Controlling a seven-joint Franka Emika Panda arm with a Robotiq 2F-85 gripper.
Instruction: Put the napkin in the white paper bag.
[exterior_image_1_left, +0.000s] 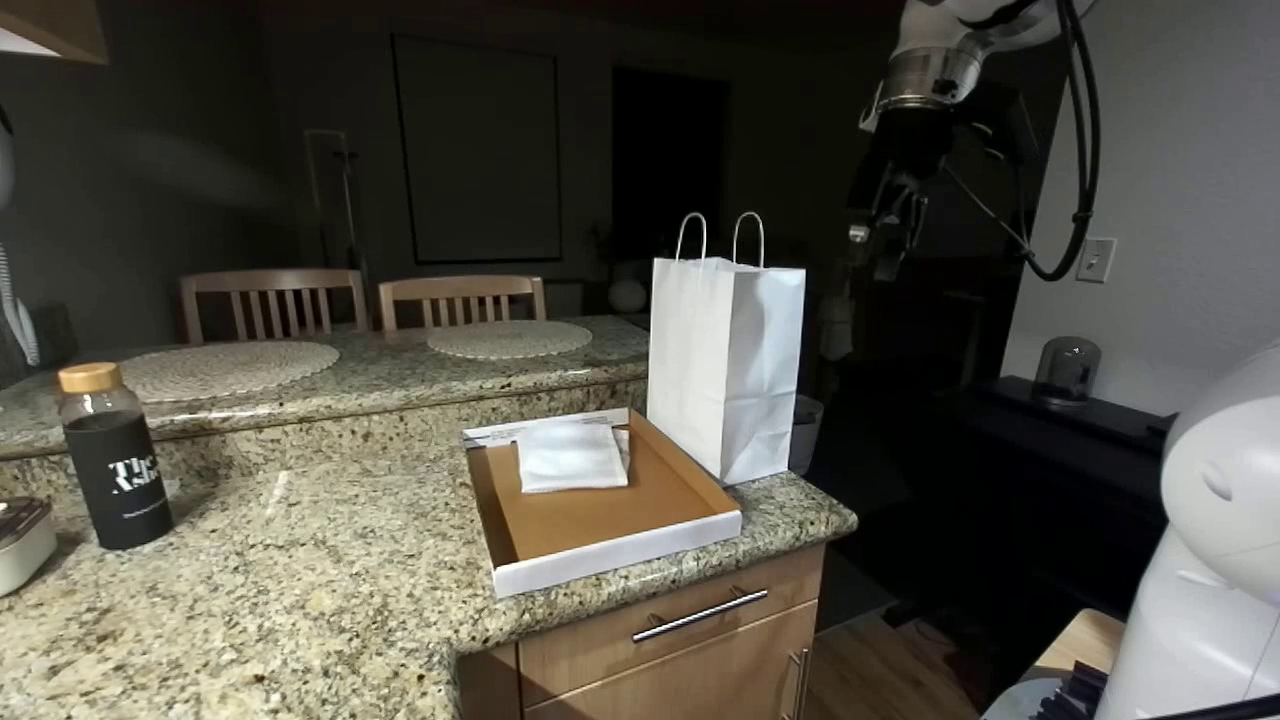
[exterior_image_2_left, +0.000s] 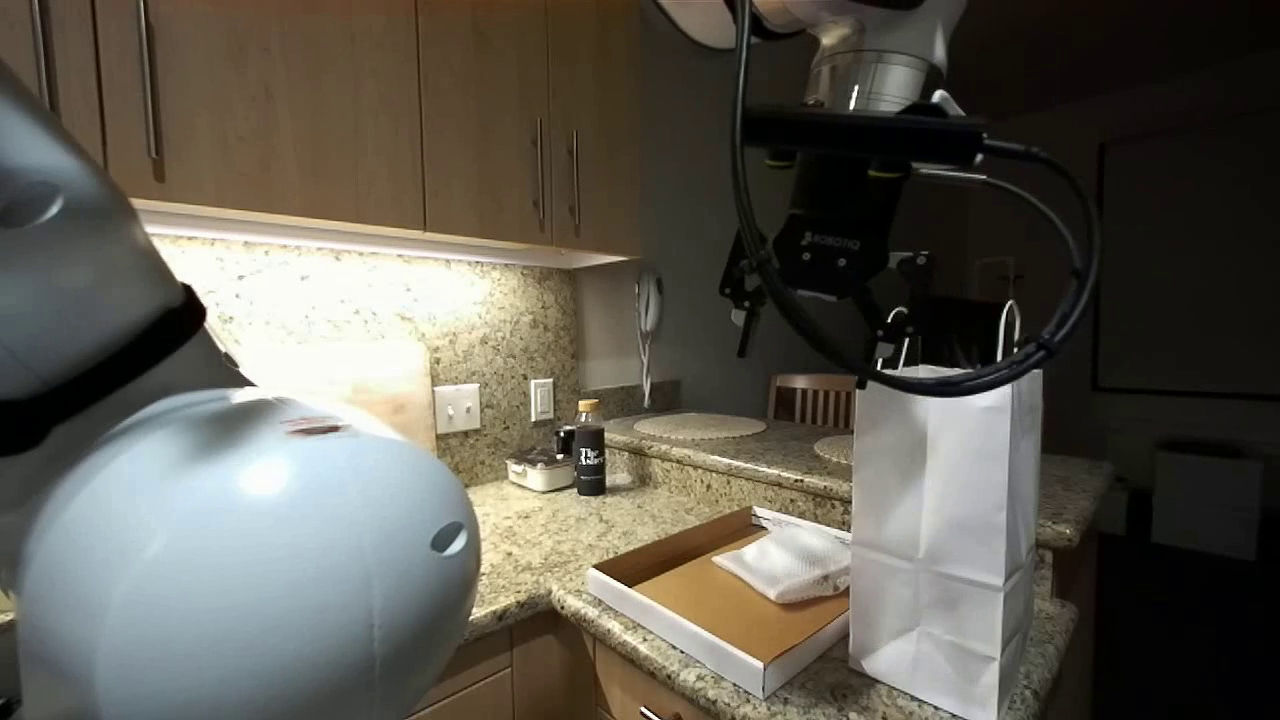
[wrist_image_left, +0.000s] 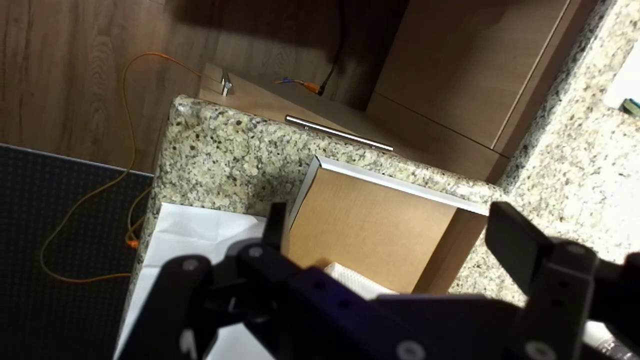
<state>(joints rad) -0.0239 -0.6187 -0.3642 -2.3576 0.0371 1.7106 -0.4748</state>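
The white folded napkin lies in a shallow cardboard box lid with a brown inside, in both exterior views: napkin (exterior_image_1_left: 572, 457) (exterior_image_2_left: 786, 563), box lid (exterior_image_1_left: 620, 553) (exterior_image_2_left: 690, 638). In the wrist view, only an edge of the napkin (wrist_image_left: 356, 281) shows; my gripper hides the rest. The white paper bag (exterior_image_1_left: 712, 370) stands upright beside the lid, its two handles up; it also shows in an exterior view (exterior_image_2_left: 935, 520) and the wrist view (wrist_image_left: 197, 230). My gripper (exterior_image_1_left: 876, 248) (exterior_image_2_left: 808, 345) (wrist_image_left: 387, 222) is open and empty, high above the counter.
The lid and bag stand near the granite counter's (exterior_image_1_left: 300, 580) end. A raised ledge (exterior_image_1_left: 390, 385) with round placemats (exterior_image_1_left: 510, 339) runs behind. A black bottle (exterior_image_1_left: 118, 475) and a lidded container (exterior_image_2_left: 540, 470) stand farther along. Cabinets (exterior_image_2_left: 270, 110) hang above the counter.
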